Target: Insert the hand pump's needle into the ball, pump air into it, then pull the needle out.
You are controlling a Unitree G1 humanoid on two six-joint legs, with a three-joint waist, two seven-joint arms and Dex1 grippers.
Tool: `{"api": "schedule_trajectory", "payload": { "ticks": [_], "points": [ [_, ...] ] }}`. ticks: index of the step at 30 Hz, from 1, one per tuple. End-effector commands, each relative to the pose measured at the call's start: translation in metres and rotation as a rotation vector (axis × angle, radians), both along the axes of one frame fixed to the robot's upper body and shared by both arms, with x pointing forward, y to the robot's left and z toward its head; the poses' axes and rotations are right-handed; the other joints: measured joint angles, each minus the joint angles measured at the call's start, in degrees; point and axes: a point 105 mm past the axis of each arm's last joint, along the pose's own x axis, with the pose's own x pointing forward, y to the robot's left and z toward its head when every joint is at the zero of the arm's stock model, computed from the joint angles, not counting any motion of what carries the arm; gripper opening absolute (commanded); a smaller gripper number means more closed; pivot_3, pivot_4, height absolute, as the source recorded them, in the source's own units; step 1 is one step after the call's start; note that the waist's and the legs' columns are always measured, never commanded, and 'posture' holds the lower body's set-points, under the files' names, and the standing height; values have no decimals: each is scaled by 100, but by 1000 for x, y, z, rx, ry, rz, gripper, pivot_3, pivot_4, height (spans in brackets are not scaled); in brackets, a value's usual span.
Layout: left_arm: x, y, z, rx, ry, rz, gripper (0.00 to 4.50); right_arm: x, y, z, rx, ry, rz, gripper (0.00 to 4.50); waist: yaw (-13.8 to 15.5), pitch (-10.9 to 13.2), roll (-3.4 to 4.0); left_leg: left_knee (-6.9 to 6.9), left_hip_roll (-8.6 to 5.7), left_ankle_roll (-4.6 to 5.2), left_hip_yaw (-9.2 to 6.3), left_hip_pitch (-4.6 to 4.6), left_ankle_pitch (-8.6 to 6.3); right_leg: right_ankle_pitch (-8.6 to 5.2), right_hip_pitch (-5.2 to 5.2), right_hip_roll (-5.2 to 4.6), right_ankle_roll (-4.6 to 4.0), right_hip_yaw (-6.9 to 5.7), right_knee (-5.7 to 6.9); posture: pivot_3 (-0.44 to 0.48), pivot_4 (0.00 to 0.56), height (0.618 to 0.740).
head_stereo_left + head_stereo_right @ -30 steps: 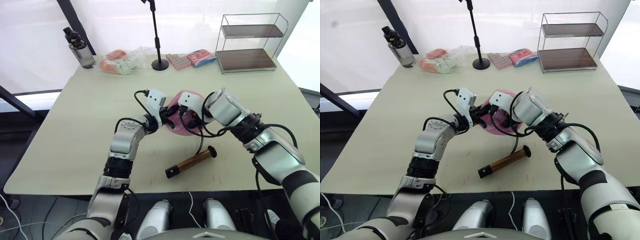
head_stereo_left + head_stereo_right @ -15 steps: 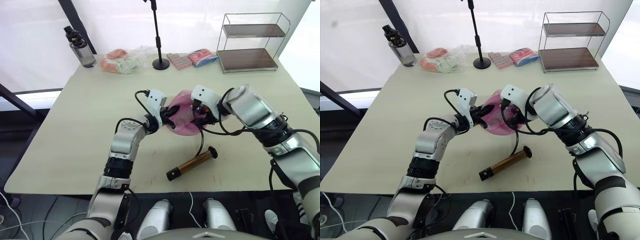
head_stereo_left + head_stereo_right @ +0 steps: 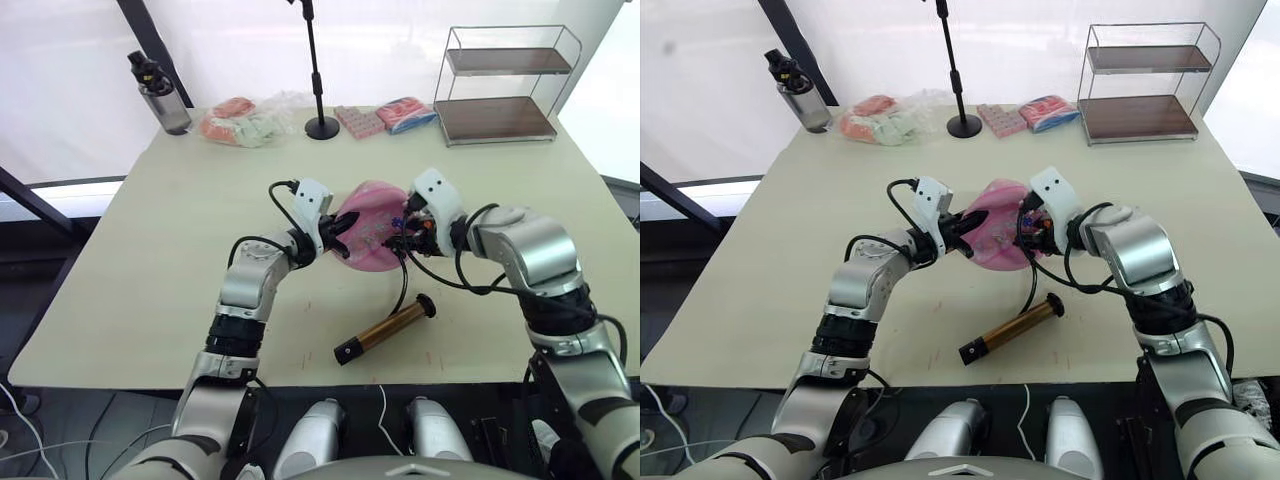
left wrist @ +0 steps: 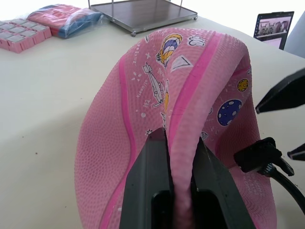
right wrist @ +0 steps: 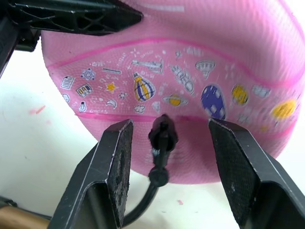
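Note:
The pink ball (image 3: pixel 368 238), partly deflated, lies mid-table. My left gripper (image 3: pixel 340 232) is shut on a raised fold of the ball (image 4: pixel 190 71), a finger (image 4: pixel 155 162) on each side. At the ball's right side my right gripper (image 3: pixel 403 232) stands open. Its fingers (image 5: pixel 114 162) flank the needle's black fitting (image 5: pixel 162 136) without touching it. The fitting sits against the ball; the metal pin is hidden. The black hose (image 3: pixel 402 285) runs down to the hand pump (image 3: pixel 385 328), which lies flat on the table near the front edge.
Along the table's back edge stand a dark bottle (image 3: pixel 158 95), plastic bags (image 3: pixel 240 122), a black stand with a round base (image 3: pixel 321 128), two flat packets (image 3: pixel 357 122) and a two-tier wire shelf (image 3: pixel 505 85).
My right arm has swung out to the right, and its gripper has drawn back from over the ball to the ball's right side. The left gripper keeps its hold; the pump has not moved.

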Motion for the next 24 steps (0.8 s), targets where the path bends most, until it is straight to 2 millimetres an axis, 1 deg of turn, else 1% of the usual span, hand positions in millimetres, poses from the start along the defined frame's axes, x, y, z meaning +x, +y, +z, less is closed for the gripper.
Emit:
{"api": "schedule_trajectory", "payload": {
  "ticks": [1,3,7,15,24],
  "points": [
    [-9,-2,-37,41,139,-12,0,-2,1,5,2,-31,-23,2600,1,0,0,0,0,0,0,0,0,0,0,0,0,0,0,0,150,740],
    [-8,-2,-37,41,138,-14,0,-2,-2,-1,-13,-25,-42,2600,4,0,0,0,0,0,-1,0,0,0,0,0,0,-2,0,0,150,740],
    [-9,-2,-37,43,138,-15,0,-2,-1,-6,27,1,-68,2600,-7,0,0,-1,0,0,2,1,0,0,1,0,0,1,-2,0,150,740],
    [-9,-3,-37,45,139,-18,0,1,1,-5,95,32,-108,2600,-6,0,0,-1,1,1,1,4,0,0,0,2,0,0,-1,0,150,740],
    [-9,-3,-37,45,138,-22,0,3,5,-9,114,57,-116,2600,-5,0,0,-1,0,1,2,4,0,0,0,2,0,1,0,0,150,740]
  ]
}}
